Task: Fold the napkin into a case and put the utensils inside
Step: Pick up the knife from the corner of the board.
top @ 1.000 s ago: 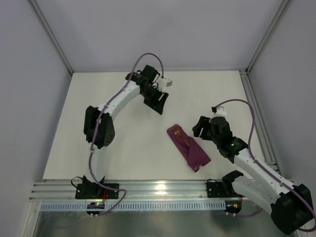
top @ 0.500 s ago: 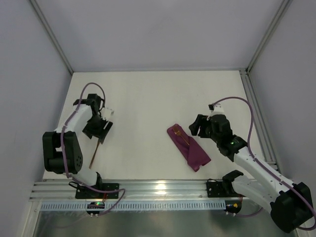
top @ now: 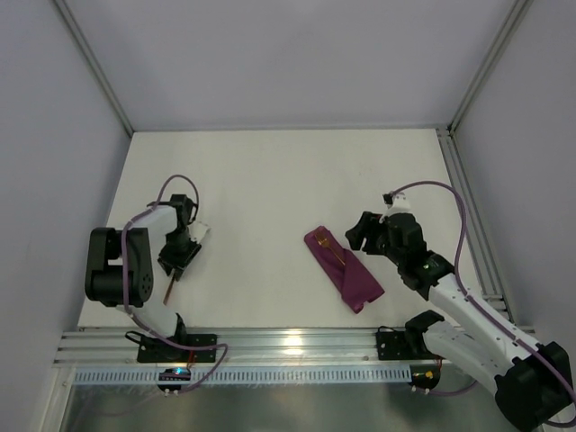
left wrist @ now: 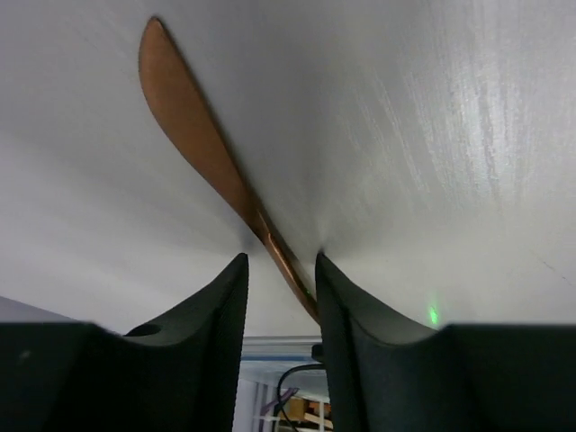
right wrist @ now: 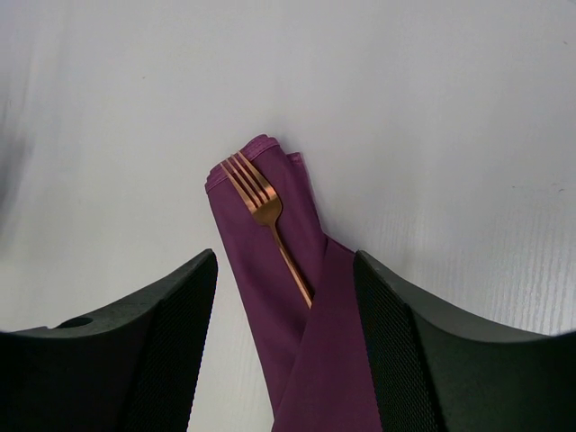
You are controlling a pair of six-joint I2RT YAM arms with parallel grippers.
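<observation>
Your plum case (top: 344,268) lies diagonally on the worktop (top: 270,180), right of centre, with a copper fork (right wrist: 268,225) poking tines-out from its far end. A copper knife (left wrist: 193,135) lies well apart, far left.

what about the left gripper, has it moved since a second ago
Yes. The left gripper has swung left and toward the near edge, away from the folded napkin, which stayed put, now over a copper utensil.

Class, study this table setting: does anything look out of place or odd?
Yes: one copper knife lies alone on the table at far left, well apart from the case, where a fork shows tucked in. The left gripper straddles its handle, jaws apart. Nothing looks spilled or damaged.
</observation>
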